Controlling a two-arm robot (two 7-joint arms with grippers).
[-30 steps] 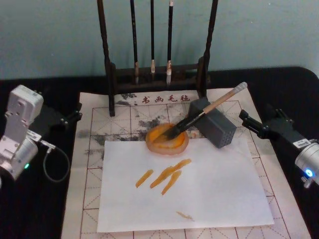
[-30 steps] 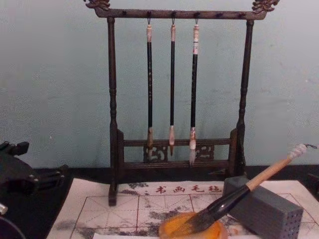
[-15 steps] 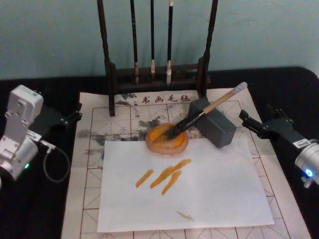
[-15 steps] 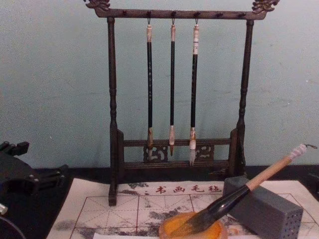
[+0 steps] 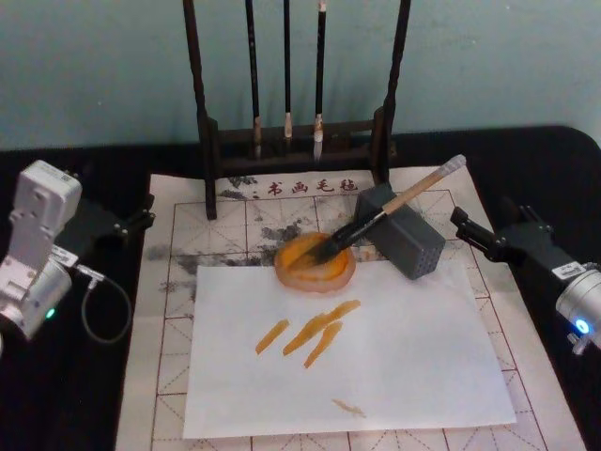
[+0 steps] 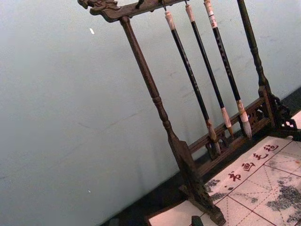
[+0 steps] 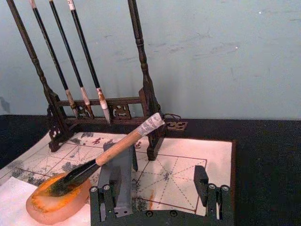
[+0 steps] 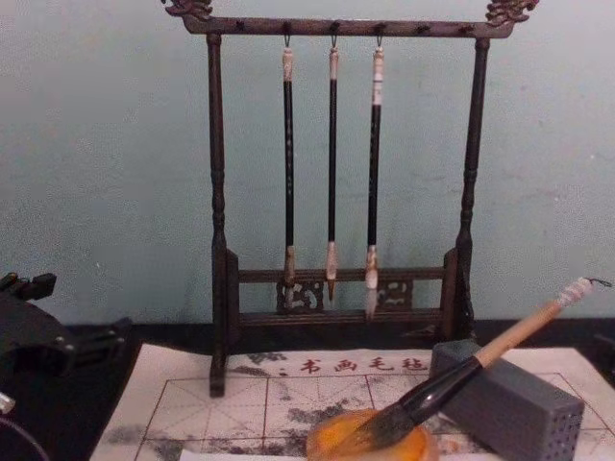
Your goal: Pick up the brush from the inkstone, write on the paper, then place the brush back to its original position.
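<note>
The brush lies slanted, its dark bristles in the orange inkstone and its pale handle propped on a grey block. Both also appear in the right wrist view, brush over inkstone. The gridded paper covers the table's middle, with a plain white sheet on it that bears orange strokes. My right gripper stands open to the right of the block, apart from the brush, its fingers holding nothing. At the paper's left edge, my left gripper is parked open.
A dark wooden brush rack with three thin hanging brushes stands at the back of the paper. A grey cable loops beside the left arm. Black tabletop borders the paper on both sides.
</note>
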